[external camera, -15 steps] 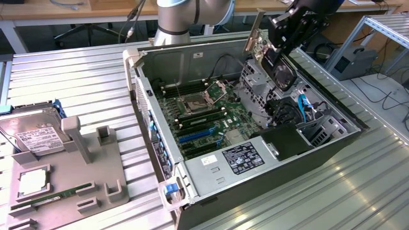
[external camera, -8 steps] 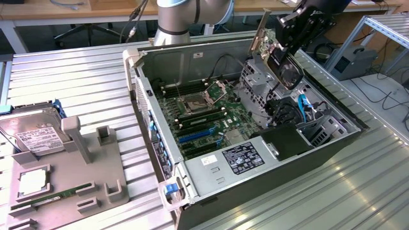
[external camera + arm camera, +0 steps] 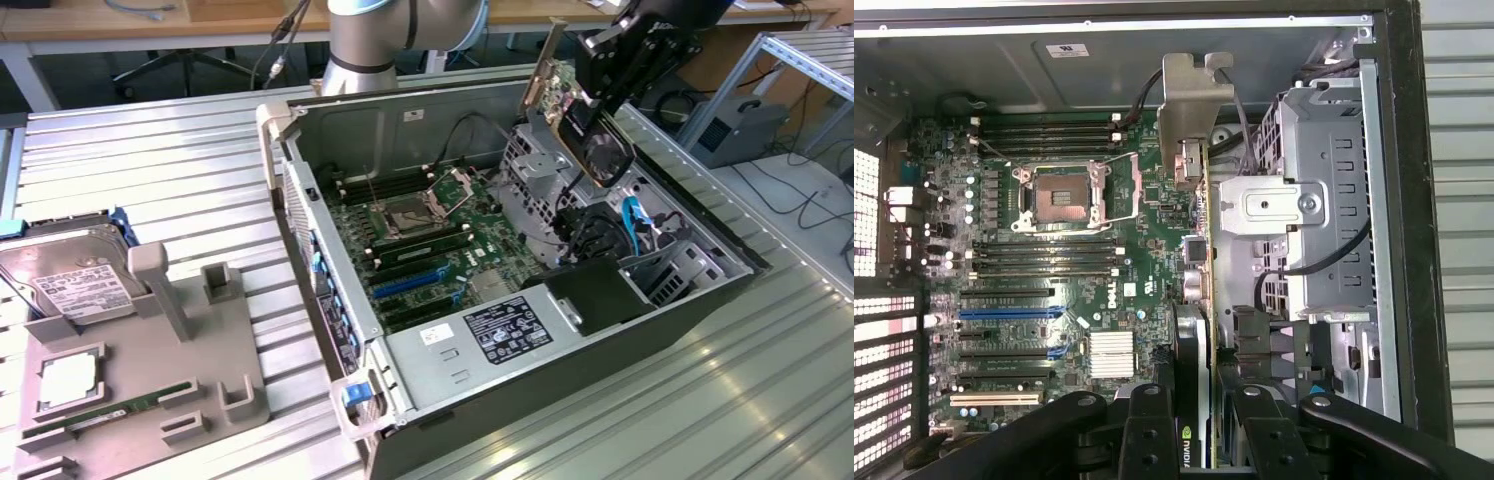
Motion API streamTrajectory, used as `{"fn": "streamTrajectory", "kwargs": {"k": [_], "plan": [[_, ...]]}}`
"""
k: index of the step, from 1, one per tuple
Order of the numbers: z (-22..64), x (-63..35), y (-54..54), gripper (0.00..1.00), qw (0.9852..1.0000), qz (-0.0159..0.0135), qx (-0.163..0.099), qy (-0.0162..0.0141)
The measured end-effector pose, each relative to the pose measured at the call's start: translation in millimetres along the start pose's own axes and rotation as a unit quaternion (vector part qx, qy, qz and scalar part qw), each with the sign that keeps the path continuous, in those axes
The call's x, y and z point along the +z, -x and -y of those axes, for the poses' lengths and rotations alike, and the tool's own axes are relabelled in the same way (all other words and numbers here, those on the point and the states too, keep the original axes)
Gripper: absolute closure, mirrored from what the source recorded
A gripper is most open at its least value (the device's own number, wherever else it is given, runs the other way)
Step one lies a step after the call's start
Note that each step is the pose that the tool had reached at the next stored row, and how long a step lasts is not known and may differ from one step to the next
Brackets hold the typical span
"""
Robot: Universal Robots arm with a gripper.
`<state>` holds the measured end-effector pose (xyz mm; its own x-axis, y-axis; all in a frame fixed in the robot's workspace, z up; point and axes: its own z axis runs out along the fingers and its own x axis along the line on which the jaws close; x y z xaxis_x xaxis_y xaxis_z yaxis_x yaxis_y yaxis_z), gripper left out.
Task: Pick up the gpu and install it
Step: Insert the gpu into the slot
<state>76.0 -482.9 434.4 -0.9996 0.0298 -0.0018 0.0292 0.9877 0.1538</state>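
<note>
Well off from the pincer, on the exterior view's left: grey tray with a hard drive and memory stick. Neither matters for this job.

Next over is the open case, with the motherboard below the pincer and off to 1 side.

The pincer is clamped on the gpu. The card hangs tilted above the case, near the drive-cage side, touching nothing else.

In the wrist view the gpu sits edge-on between the 2 fingers. Its silver bracket is at the end farthest from the pincer. The card is over the seam between board and drive cage, not over the blue slots.

My read on doing this well:
- Level the card square to the board.
- Put the edge over 1 slot and the bracket toward the rear wall.
- Stay clear of the cables by the cage (they look snaggable).

Hard to see:
- The card's edge connector isn't visible.
- The pad contact is masked by the finger links.
- The slot latches and rear bracket openings are too small to tell.
</note>
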Motion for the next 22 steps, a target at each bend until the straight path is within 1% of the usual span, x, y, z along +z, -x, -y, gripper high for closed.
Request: {"fn": "streamTrajectory", "kwargs": {"k": [7,9,11,15,16,18,19,20,21,22], "plan": [[0.0,0.0,0.0,0.73,1.0000,-0.0004,-0.002,0.0000],[0.0,0.0,-0.1,0.73,1.0000,-0.0015,-0.010,0.0000],[0.0,0.0,-0.1,0.73,0.9997,-0.0036,-0.023,0.0000],[0.0,-0.1,-0.1,0.73,0.9987,-0.0079,-0.051,0.0000],[-0.1,0.0,-0.1,0.73,0.9979,-0.0100,-0.064,0.0000],[-0.1,0.0,0.0,0.73,0.9968,-0.0122,-0.078,0.0000],[-0.1,0.0,-0.1,0.73,0.9953,-0.0149,-0.096,0.0001],[-0.1,0.1,-0.1,0.73,0.9931,-0.0180,-0.115,0.0002],[-0.1,0.1,-0.1,0.73,0.9915,-0.0200,-0.128,0.0003],[-0.2,0.1,-0.1,0.73,0.9889,-0.0228,-0.147,0.0002]]}}
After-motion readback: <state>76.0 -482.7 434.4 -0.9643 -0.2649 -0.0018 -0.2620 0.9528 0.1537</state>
